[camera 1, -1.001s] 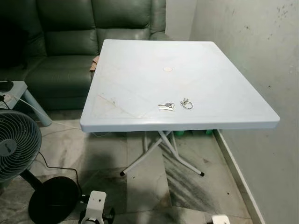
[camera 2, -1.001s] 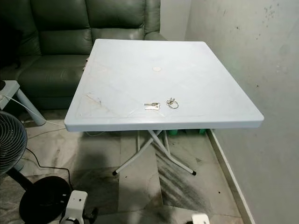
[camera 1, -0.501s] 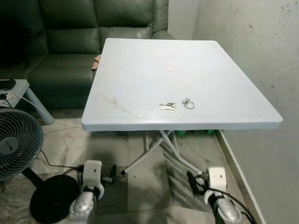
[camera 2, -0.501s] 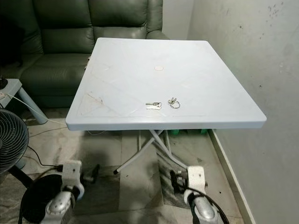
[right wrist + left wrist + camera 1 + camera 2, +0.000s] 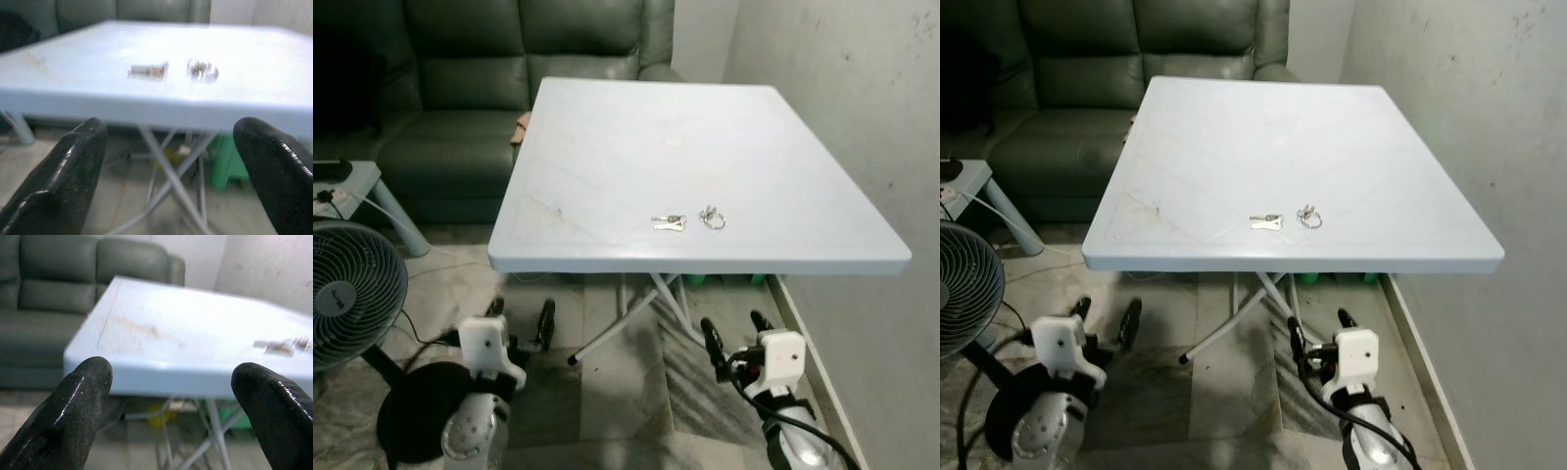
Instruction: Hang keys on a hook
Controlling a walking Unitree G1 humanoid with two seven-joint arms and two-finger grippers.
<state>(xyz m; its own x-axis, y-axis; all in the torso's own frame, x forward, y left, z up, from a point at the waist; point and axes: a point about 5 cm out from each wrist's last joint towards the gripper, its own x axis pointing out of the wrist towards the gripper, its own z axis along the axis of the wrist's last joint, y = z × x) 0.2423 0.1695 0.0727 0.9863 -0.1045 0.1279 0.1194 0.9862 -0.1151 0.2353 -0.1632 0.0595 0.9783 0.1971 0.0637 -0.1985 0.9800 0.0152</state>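
A: Which step are we in?

B: The approach. The small silver keys on their metal ring [image 5: 687,221] lie on the pale blue square plastic folding table [image 5: 607,127], near its front edge and about midway across. Nothing has hold of them yet.

A: Where are our grippers?

B: Both hang at about the level of the tabletop, in front of it. The left gripper [image 5: 521,322] is in front of the table's left front corner; the right gripper [image 5: 733,333] is to the right, in front of the white metal folding legs [image 5: 651,313]. Each gripper has its two black fingers spread wide, with nothing between them. The right wrist view looks along those fingers [image 5: 63,176] straight at the keys.

A: What does the next move call for?

B: In our judgement, the right gripper is the better placed: raise it above the table edge, reach forward, then close on the ring or key blade. The keys lie flat, so a shallow pinch is needed. We see no hook here; we must locate one after pickup.
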